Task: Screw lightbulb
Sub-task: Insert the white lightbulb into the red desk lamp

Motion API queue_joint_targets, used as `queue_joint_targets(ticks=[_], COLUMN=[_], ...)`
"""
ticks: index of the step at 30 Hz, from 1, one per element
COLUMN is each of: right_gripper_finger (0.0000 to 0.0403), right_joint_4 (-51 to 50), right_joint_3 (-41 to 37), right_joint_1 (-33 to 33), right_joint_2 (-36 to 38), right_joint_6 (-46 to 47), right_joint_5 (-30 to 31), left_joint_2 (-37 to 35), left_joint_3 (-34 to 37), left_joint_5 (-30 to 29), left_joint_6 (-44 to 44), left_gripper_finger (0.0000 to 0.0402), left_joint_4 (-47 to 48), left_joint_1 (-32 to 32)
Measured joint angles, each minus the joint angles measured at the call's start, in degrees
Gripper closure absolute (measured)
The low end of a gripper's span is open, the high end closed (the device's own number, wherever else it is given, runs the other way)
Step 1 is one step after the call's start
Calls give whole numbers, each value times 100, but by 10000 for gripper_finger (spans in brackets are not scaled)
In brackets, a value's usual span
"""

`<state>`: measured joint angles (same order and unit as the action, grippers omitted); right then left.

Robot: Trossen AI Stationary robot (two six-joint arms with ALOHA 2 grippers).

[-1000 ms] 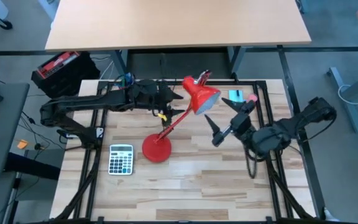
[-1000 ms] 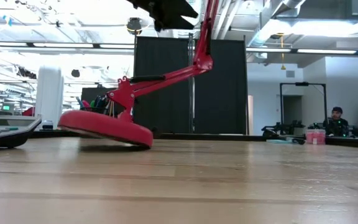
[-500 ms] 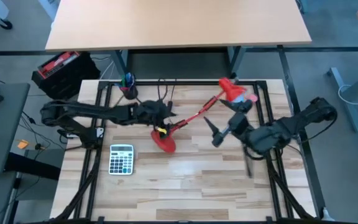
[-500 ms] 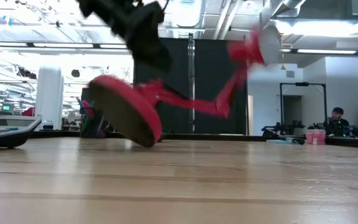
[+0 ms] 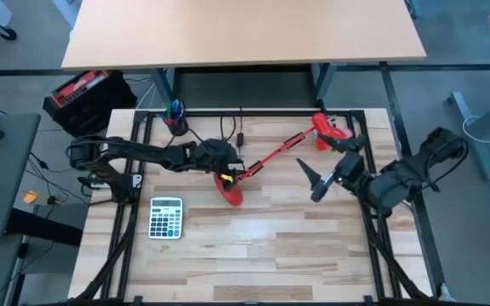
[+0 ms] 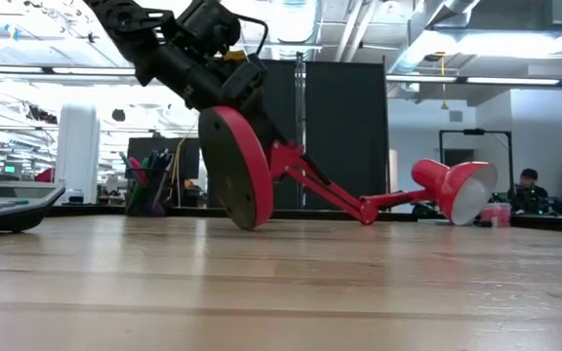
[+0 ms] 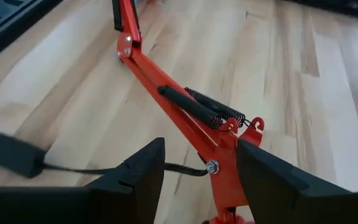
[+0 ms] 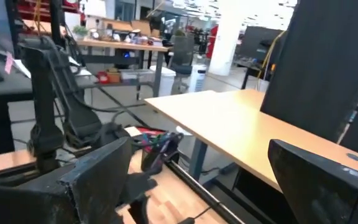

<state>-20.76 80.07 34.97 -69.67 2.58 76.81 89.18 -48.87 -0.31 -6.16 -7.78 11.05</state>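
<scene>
The red desk lamp [image 5: 270, 157] lies toppled. Its round base [image 6: 234, 166] stands on its rim and its cone shade [image 6: 452, 190] lies on the table at the far right. The lightbulb does not show on its own; only the shade's pale inside [image 6: 474, 195] shows. My left gripper [image 5: 224, 168] is open at the top of the base, its fingers on either side of the lamp's lower arm [image 7: 185, 112]. My right gripper [image 5: 330, 170] is open and empty, above the table just near of the shade. My left gripper comes slanting down from the table's left. Its open fingers stand on either side of the lamp's lower arm where it joins the base [image 7: 224, 163]. One finger [image 7: 260, 174] lies right beside the red bracket; I cannot tell whether it touches.
A calculator [image 5: 166, 217] lies near of the left arm. A cup of pens [image 5: 174, 119] stands at the far left. The lamp's black cord and adapter [image 7: 8, 152] lie on the table by the base. A person [image 6: 527, 185] sits in the room beyond.
The lamp has toppled toward the table's far right. Its shade has swung down from above the table's middle onto the table, and its base has tipped from nearly flat up onto its rim. My left gripper has gone down and toward the near edge, following the base. My right gripper has shifted slightly right.
</scene>
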Motion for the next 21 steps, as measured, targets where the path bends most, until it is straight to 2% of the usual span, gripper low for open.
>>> queue_joint_targets(ticks=[4,9,12,15,21], right_gripper_finger=[15,15,15,15,15], right_joint_4=[-1484,-4274,-5234,-5396,-5046], right_joint_3=[0,-4,-180,-387,-649], right_joint_1=[285,613,802,967,963], right_joint_2=[157,175,111,96,95], right_joint_6=[1560,4755,6270,6890,6960], right_joint_5=[2,-41,-57,-133,-261], left_joint_2=[-411,-729,-576,-233,1217], left_joint_3=[-83,-410,-709,-1226,-2661], left_joint_5=[-32,-233,-281,-428,-452], left_joint_6=[214,551,724,849,983], left_gripper_finger=[217,213,194,165,126], left_joint_4=[525,791,901,850,1477], left_joint_1=[0,0,0,77,195])
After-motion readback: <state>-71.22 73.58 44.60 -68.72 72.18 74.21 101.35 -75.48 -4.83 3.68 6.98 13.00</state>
